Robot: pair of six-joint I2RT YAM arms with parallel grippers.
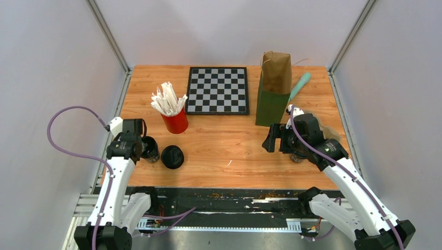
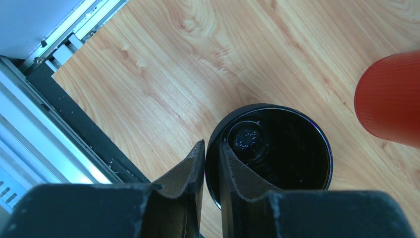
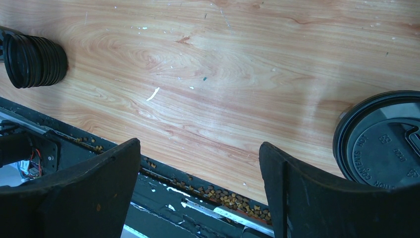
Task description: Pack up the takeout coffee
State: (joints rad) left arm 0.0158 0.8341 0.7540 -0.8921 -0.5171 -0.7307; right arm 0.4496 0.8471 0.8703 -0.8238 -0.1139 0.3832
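Observation:
A dark takeout coffee cup (image 2: 277,148) without a lid stands near the table's left edge (image 1: 150,148). My left gripper (image 2: 212,144) straddles its near rim, one finger inside and one outside, and pinches the wall. A second coffee cup (image 3: 381,139), with a black lid, stands on the right, mostly hidden under my right arm (image 1: 298,154). My right gripper (image 3: 198,148) hangs open and empty left of it, above the table's right half. The green and brown paper bag (image 1: 273,88) stands upright behind it.
A stack of black lids (image 1: 172,157) stands right of the left cup. A red cup of white straws (image 1: 174,122) stands behind it. A chessboard (image 1: 218,89) lies at the back centre. A teal object (image 1: 301,85) leans behind the bag.

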